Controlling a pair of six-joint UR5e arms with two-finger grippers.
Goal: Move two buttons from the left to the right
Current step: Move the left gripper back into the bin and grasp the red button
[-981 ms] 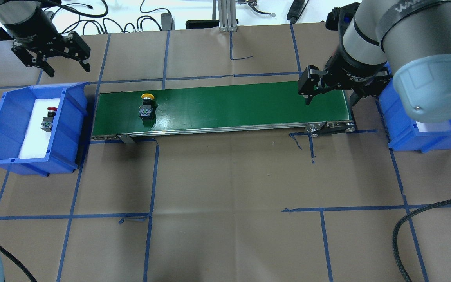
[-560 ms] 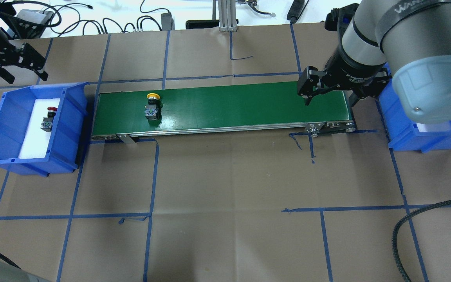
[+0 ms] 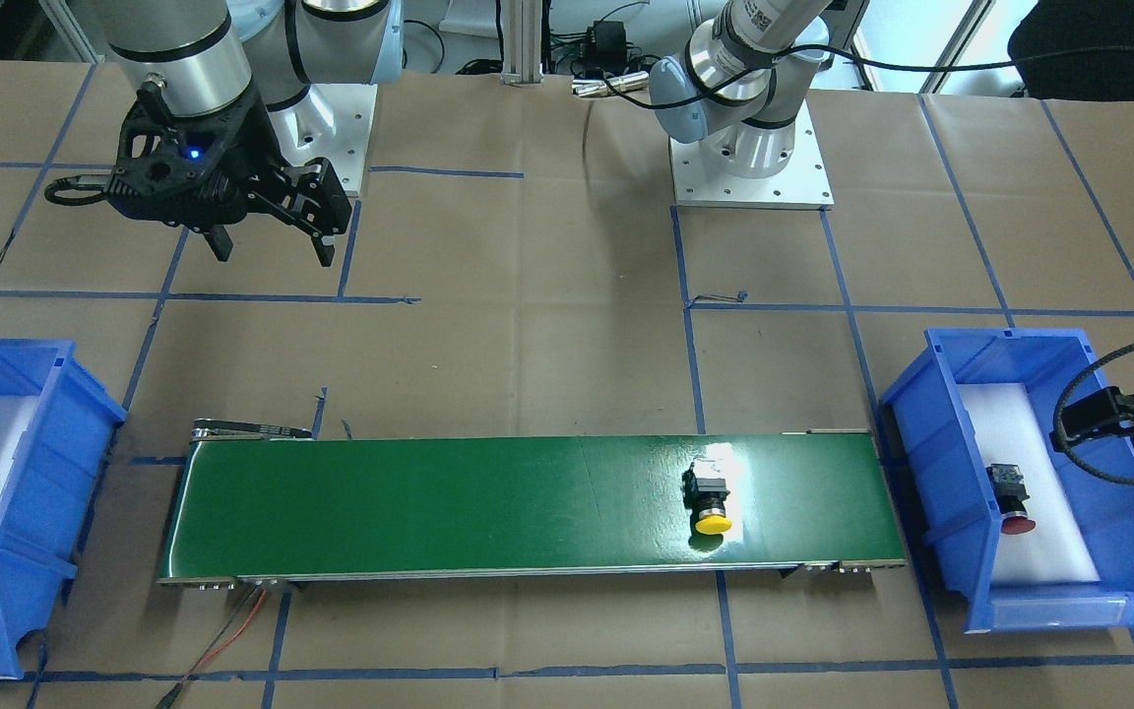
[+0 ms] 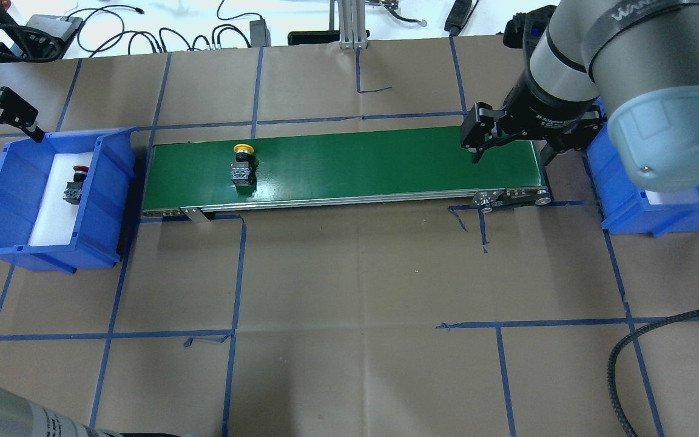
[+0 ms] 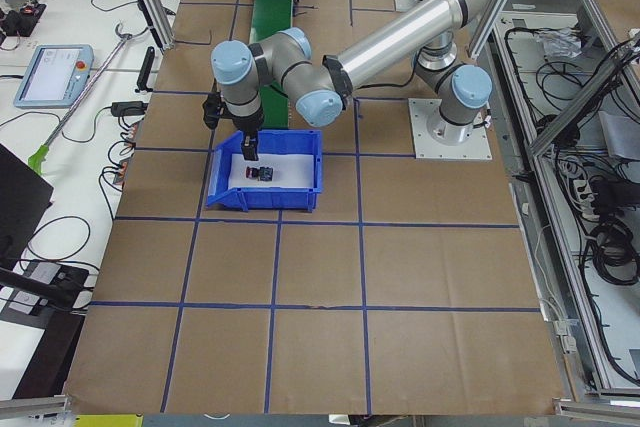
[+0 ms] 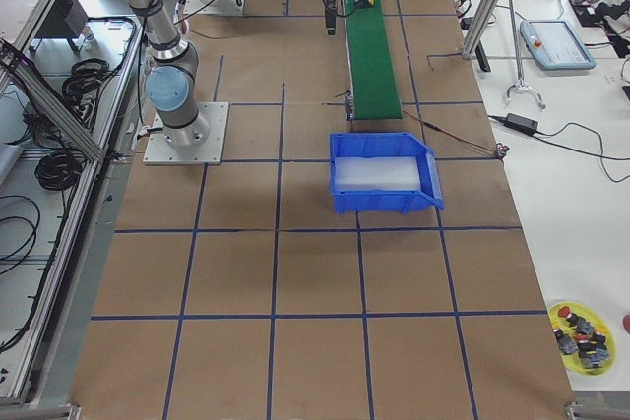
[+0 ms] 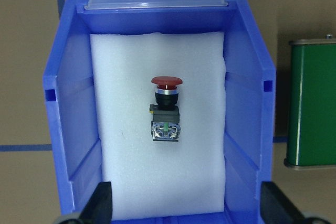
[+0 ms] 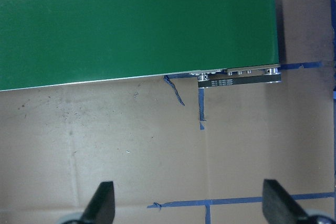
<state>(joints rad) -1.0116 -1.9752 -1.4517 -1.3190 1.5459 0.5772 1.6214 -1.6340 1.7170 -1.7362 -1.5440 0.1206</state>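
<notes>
Red button (image 7: pixel 166 109) in bin (image 7: pixel 73 103) under left claw (image 7: pixel 186 203); yellow button (image 4: pixel 242 162) on belt (image 4: pixel 355 161).

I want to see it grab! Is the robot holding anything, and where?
Nothing is held. The left gripper and right gripper are open and empty; the yellow button and red button lie free.

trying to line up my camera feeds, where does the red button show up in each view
Front-facing: red button at far right, inside the blue bin.
Overhead: far left, in the same bin.
Exterior left: upper left of centre, in the bin.
Exterior right: too far away to make out.
Left wrist: centre, lying on the white foam.
Right wrist: not in it.
Shared landmark: the blue bin at the end of the green conveyor.
</notes>
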